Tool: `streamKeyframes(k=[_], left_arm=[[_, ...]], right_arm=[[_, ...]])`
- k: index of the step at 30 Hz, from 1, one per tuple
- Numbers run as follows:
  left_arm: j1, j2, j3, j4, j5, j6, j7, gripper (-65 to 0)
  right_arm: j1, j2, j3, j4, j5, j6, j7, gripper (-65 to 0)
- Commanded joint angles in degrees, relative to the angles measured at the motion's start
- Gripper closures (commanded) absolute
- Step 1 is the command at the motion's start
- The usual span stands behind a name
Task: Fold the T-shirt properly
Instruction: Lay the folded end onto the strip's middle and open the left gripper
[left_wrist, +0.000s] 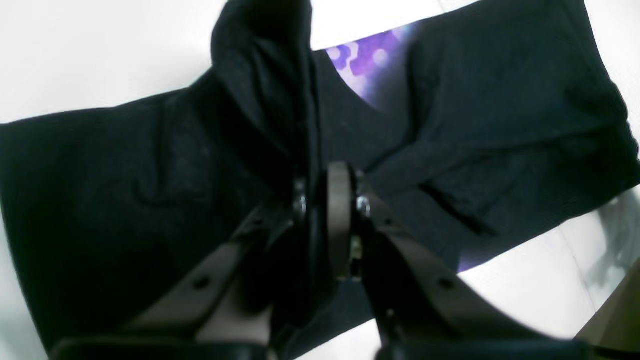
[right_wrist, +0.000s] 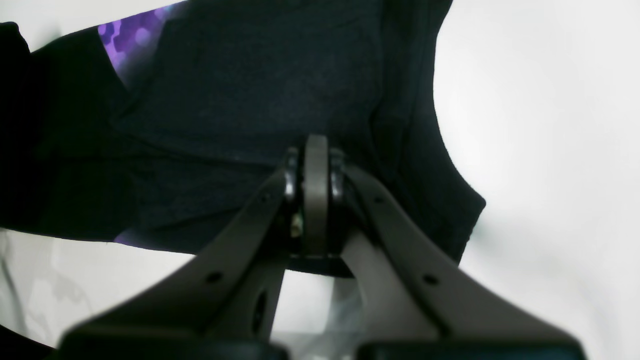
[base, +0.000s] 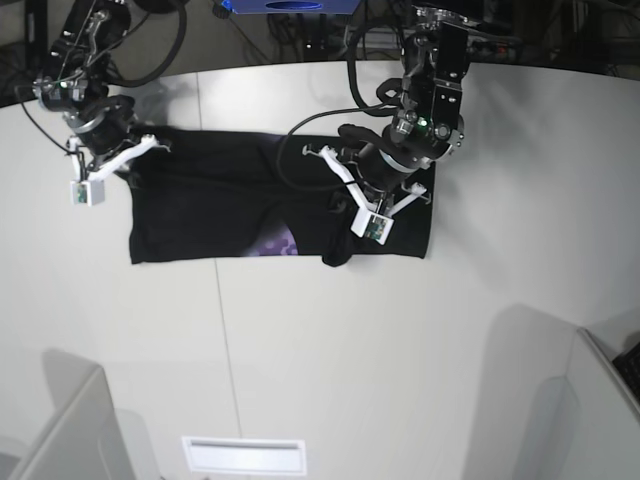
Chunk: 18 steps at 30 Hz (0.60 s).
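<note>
A white worktop (base: 330, 340) carries the T-shirt (base: 210, 205), spread as a black band across its far half, with purple print showing at the near edge. My left tool (left_wrist: 325, 200) is clamped on a raised fold of the shirt. My right tool (right_wrist: 315, 170) is closed at the shirt's left end; I cannot tell whether it grips cloth.
</note>
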Motion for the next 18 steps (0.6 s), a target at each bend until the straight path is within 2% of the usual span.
streamKeyframes(k=[1,18], left_arm=[[-0.50,0.49,0.27,1.08,-0.85,-0.17,-1.06,0.0],[-0.32,1.10,0.45,0.99,-0.85,-0.17,-0.88,0.0]], right_arm=[[0.30,0.51,0.21,1.16,0.80,0.53,1.01,0.0],[0.56,0.51,0.12,1.16,0.80,0.53,1.01,0.0]])
